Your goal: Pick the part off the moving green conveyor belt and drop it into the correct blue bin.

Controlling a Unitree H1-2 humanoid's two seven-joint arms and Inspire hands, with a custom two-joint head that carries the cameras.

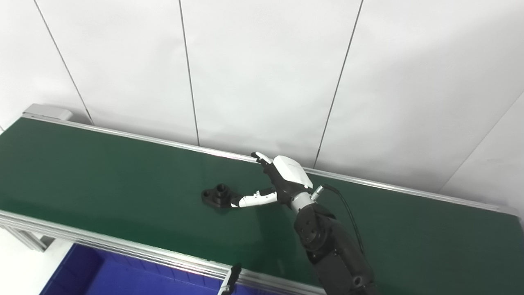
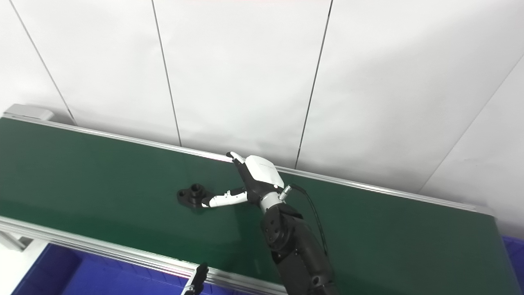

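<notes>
A: What fills most of the frame?

B: A white panelled wall (image 1: 262,69) takes the whole upper half, crossed by thin dark seams. Below it, the long dark green conveyor belt (image 1: 102,180) runs diagonally from the left edge down to the lower right, edged by silver aluminium side rails (image 1: 123,248).

A: And under the belt?

B: At the bottom left there is a deep blue plastic bin (image 1: 102,274), just below the near rail. In the right eye view a sliver of another blue bin (image 2: 516,250) shows at the right edge, past the belt's end.

A: Which arm is in the picture?

B: The black jointed right arm (image 1: 331,246) comes up from the bottom edge, right of centre, with a thin black cable looping beside its wrist. It ends in the white-and-black right hand (image 1: 282,180), which sits over the belt near the middle of the frame. Its fingers are spread apart, gripping nothing: the thumb reaches left and the other fingers point up toward the far rail.

A: Where is the part?

B: The small black flanged part with a raised round collar (image 1: 219,196) lies flat on the belt, just left of centre. The thumb tip touches or nearly touches its right edge; I cannot tell which.

A: The other hand?

B: Only a small dark tip (image 1: 231,278) pokes in at the bottom edge by the near rail; I cannot tell what it is.
</notes>
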